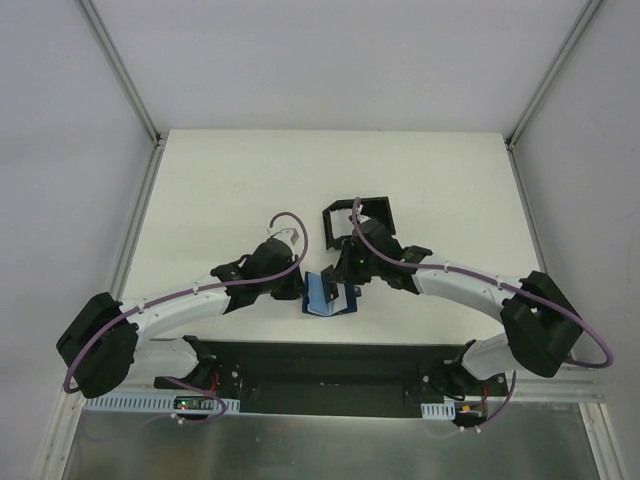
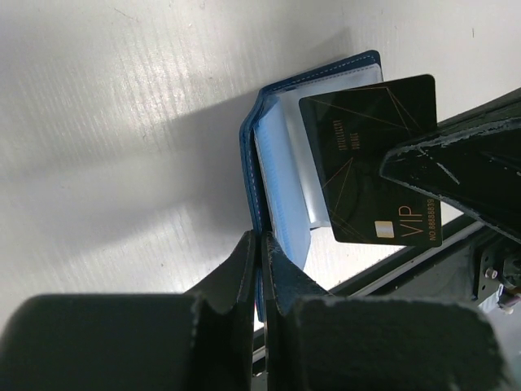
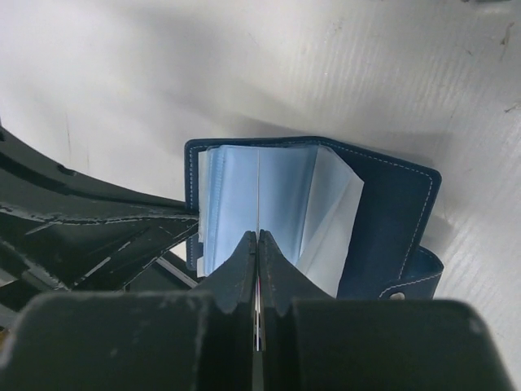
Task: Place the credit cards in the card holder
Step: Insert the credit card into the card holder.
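**Left wrist view: card poised over the open holder**

Nearest the lens, the left gripper [image 2: 260, 265] is pinched together on the edge of the card holder [image 2: 251, 163], propping its blue cover open on the table [image 2: 122, 122]. Just beyond, the pale clear sleeves [image 2: 285, 187] fan out. Over them hangs a credit card [image 2: 370, 163], dark with gold lines, with the right gripper [image 2: 389, 167] clamped tight on one side of it. Whether its edge has entered a sleeve, I cannot tell.

The step in hand looks like slotting. It would go best with the left pinch held firm, the card's leading edge parallel to one sleeve mouth, a slow slide, and release only once seated.

Farther off, in the top external view, a black box [image 1: 358, 218] stands behind the holder.
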Controlling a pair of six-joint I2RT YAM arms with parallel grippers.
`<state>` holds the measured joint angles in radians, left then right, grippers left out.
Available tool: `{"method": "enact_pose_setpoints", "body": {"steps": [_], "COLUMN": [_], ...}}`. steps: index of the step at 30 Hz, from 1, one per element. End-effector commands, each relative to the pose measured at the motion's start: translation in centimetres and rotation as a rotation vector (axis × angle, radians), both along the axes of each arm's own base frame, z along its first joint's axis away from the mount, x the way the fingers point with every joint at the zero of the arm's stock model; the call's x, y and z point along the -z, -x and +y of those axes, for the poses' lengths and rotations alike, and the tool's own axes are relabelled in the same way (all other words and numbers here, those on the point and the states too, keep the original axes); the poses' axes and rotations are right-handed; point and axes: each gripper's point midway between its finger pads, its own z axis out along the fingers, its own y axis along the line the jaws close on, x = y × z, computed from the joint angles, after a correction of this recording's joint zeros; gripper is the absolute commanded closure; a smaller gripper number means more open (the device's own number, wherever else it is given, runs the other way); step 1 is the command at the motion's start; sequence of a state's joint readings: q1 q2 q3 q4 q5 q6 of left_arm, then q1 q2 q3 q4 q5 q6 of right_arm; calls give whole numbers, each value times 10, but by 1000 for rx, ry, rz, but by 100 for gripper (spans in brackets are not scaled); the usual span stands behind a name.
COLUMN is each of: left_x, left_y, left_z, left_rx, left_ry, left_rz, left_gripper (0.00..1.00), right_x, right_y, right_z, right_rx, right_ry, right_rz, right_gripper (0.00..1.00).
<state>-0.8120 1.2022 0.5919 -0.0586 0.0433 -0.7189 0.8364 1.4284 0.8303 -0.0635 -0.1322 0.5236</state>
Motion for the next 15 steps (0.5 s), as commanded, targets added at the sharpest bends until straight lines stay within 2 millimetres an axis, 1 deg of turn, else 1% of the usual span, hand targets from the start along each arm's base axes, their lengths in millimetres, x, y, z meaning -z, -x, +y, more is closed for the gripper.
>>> {"method": "enact_pose_setpoints", "body": {"steps": [1,3,5,6,8,15], "left_x": [5,8,15,18,26,49], "left_y": [5,5,7,8,9,9], "left_z": [2,5,9,11,15,29], "left_rx": [-7,-13,-19,-24,-26,-51], "left_ry": [-5,-13,-30,-41,-66,-141], "left_rz": [13,16,24,29,37,45], "left_gripper": [100,100,100,100,100,100], "right_x": [-3,9,18,19,29,34], "right_y": [-6,-1,5,6,11,13], "right_z": [-2,-8,-9,-7,-10,-2], "right_rx": [39,42,36,32,41,39], "right_ry": [7,28,15,-7,-19,-97], "right_rz": [-27,-8,3,2,16,19], "right_gripper": [100,100,100,100,100,100]}}
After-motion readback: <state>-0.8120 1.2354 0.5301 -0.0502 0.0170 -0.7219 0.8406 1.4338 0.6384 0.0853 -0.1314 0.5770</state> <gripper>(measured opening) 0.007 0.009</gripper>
